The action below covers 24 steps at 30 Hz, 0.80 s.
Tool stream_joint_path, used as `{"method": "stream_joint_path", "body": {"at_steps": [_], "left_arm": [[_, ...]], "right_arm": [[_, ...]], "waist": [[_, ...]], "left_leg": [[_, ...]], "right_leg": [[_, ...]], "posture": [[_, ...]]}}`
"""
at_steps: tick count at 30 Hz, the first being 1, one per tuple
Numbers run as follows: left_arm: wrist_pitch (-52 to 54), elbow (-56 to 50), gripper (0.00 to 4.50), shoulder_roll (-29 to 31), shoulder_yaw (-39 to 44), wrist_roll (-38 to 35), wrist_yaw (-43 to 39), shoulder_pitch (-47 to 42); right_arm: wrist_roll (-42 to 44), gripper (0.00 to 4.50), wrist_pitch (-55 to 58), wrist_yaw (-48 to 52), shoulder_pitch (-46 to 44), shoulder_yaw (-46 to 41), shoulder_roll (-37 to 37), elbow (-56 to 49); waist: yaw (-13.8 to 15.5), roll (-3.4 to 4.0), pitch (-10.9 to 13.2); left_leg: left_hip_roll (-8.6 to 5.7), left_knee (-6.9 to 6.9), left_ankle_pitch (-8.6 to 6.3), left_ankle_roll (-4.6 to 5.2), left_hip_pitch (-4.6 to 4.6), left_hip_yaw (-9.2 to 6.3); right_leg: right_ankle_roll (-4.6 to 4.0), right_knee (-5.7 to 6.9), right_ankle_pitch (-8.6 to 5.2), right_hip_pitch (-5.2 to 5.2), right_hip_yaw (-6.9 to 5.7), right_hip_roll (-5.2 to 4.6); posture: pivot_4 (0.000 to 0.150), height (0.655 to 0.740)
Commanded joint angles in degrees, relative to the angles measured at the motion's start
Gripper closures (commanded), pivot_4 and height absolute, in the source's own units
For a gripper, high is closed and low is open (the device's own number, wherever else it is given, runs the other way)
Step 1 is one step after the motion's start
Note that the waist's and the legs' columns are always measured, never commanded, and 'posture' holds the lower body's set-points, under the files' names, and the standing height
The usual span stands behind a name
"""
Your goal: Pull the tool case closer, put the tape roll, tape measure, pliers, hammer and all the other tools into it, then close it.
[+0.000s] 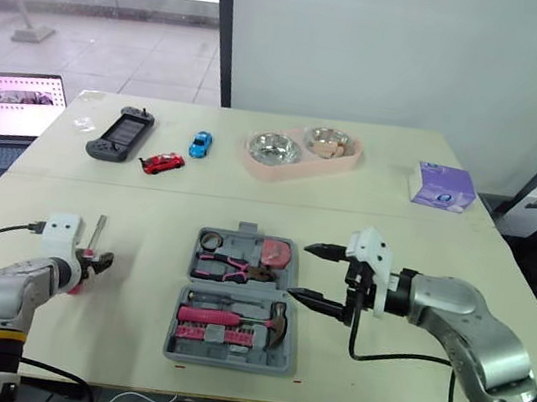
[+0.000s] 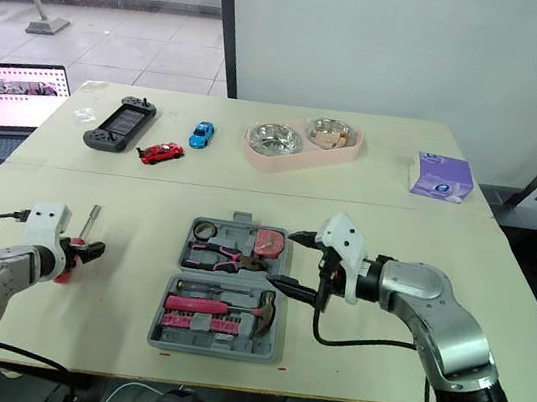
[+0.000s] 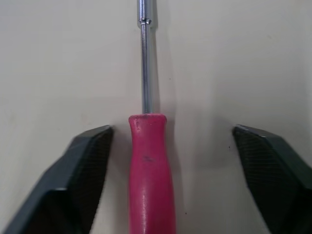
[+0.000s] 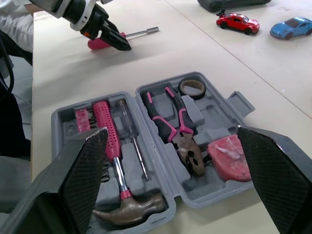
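Surface: pale surface [image 1: 424, 244], on which the tool case [image 1: 197, 285] is laid open.
Tool case: hammer [image 1: 276, 319], pliers [image 1: 228, 269], tape roll [image 1: 209, 240] and tape measure [image 1: 276, 254] are lodged inside.
Screwdriver [image 3: 148, 170]: laid well left of the tool case.
Left hand [image 3: 171, 129]: spread, fingers set either side of the screwdriver's handle.
Right hand [image 1: 302, 271]: spread, held just right of the tool case.

A game controller [image 1: 121, 134], red toy car [image 1: 162, 163] and blue toy car [image 1: 200, 143] lie far left on the table [image 1: 424, 240], with a pink double bowl [image 1: 302, 152] and purple box [image 1: 443, 186] farther right. An open laptop [image 1: 3, 116] stands off its left edge.
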Motion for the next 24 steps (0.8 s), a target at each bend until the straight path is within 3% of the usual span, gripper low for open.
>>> {"method": "stream_joint_path", "body": {"at_steps": [1, 4, 5, 11, 14, 17, 24], "left_arm": [[0.5, 3.9, 2.29, -0.3, -1.3, 1.0, -0.4, 0.9], [-0.2, 5.2, 3.76, -0.3, -1.1, 1.2, -0.6, 0.0], [-0.2, 5.4, 3.93, -0.3, -1.2, 1.3, -0.7, -0.2], [-4.8, 2.6, 3.91, -0.7, 0.3, 1.5, 0.3, -0.7], [-9.0, -3.6, 3.91, 1.8, -0.3, 2.2, -2.1, 1.1], [-12.9, -13.2, 3.91, 7.1, -2.1, 1.3, -10.5, 4.6], [-9.2, -33.4, 3.91, 25.3, -8.0, -9.7, -39.1, 14.6]], "right_arm": [[-0.2, 0.00, -1.2, 0.0, -1.3, -0.2, 0.4, 0.3], [-0.6, 0.00, -1.4, -0.4, -1.3, -0.2, 0.5, 0.9], [-0.7, 0.00, -1.5, -0.5, -1.3, -0.2, 0.5, 1.0], [-1.0, 0.00, -1.3, -1.1, -1.6, -0.5, 0.4, 1.0], [-0.7, 0.00, -1.2, -0.9, -2.1, -0.9, 0.1, 0.9], [-0.7, 0.00, -1.8, 0.1, -2.6, -1.3, -0.7, 1.8], [-0.8, 0.00, -5.0, 4.5, -4.4, -1.5, -1.6, 6.2]], "waist": [[0.0, 0.03, 0.0], [0.0, 0.06, 0.0], [0.1, 0.09, 0.0], [0.1, 0.23, -0.1], [0.1, 0.04, 0.0], [0.0, -0.41, 0.3], [-0.1, -0.20, 0.4]], "left_leg": [[0.00, 0.00, 0.00, 0.00, 0.00, 0.01], [0.00, 0.00, 0.00, 0.00, 0.00, 0.01], [-0.01, 0.00, 0.00, 0.00, 0.00, 0.01], [-0.01, 0.00, 0.00, 0.00, -0.01, 0.00], [0.00, 0.01, 0.00, -0.01, -0.05, -0.03], [0.02, 0.00, 0.01, -0.03, -0.19, -0.05], [-0.01, 0.00, 0.00, -0.01, -0.32, 0.07]], "right_leg": [[0.00, 0.00, 0.00, 0.00, 0.00, 0.00], [0.00, 0.00, 0.00, 0.00, 0.00, 0.00], [0.00, 0.01, 0.00, 0.00, 0.00, 0.00], [0.00, 0.01, 0.00, 0.00, 0.00, 0.00], [0.00, 0.00, 0.00, -0.02, 0.00, 0.00], [-0.01, -0.02, 0.01, -0.15, -0.01, 0.01], [-0.04, -0.27, 0.00, -0.18, 0.03, -0.04]], "posture": [[0.150, 0.7239], [0.150, 0.7239], [0.150, 0.7239], [0.150, 0.7239], [0.150, 0.7239], [0.150, 0.7239], [0.150, 0.7239]]}}
